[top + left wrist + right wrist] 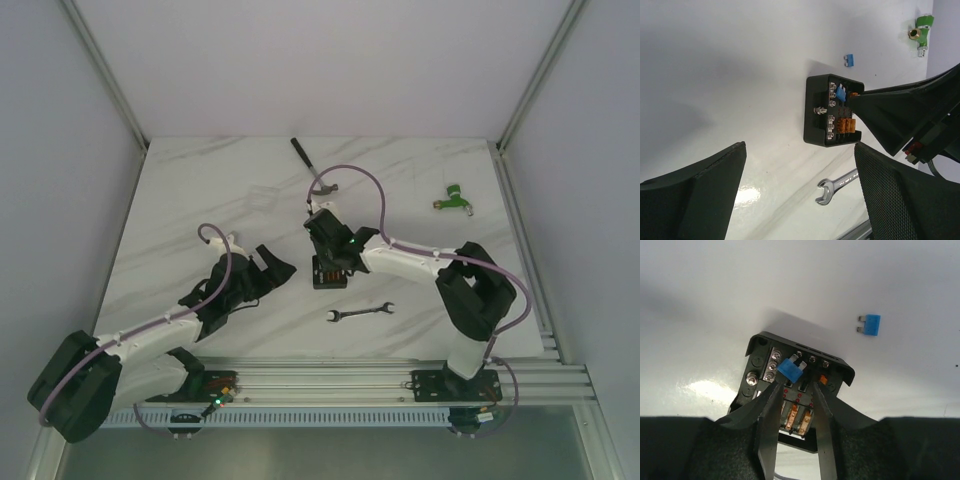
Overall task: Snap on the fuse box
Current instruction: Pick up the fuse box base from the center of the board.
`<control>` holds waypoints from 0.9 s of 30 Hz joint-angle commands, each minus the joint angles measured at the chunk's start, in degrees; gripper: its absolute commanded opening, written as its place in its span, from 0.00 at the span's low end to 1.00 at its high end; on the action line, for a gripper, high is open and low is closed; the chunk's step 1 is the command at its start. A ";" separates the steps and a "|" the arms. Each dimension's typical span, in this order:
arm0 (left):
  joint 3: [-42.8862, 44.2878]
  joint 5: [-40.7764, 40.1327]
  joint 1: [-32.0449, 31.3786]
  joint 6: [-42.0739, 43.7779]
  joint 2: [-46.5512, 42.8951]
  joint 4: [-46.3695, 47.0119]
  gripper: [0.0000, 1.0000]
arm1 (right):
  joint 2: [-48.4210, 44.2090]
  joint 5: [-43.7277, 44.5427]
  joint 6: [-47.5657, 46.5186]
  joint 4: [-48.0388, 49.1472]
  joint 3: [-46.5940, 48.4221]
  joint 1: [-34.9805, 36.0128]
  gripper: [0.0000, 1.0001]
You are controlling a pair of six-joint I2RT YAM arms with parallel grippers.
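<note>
The white marbled table (200, 200) carries everything. The left gripper (800, 147) hangs low with its jaws spread wide and nothing between them. The right gripper (796, 386) reaches down with its jaws partly parted, clasping nothing that shows. The fuse box (807, 364), black and lidless, sits on the table directly under the right gripper's fingertips, which hover at its rows of orange fuses. It lies just ahead of the left gripper, clear of both its fingers. A wrench (362, 313) lies behind the right gripper, toward the arm bases. A green fitting (453, 196) rests well off to its right. One tilted blue fuse (790, 369) stands in the box just past the right gripper's left fingertip. A loose blue fuse (870, 324) lies on the table beyond the box, to the right.
</note>
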 commanded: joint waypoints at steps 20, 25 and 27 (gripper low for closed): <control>9.38 8.42 -0.04 5.13 13.67 0.36 0.89 | -3.68 -7.77 -3.31 7.15 -7.62 -8.60 0.35; 9.45 8.55 -0.13 5.11 14.15 0.58 0.87 | -2.21 -7.46 -2.89 7.01 -8.12 -8.69 0.32; 9.48 8.55 -0.13 5.12 14.23 0.62 0.87 | -2.10 -6.70 -2.87 7.04 -8.43 -8.78 0.29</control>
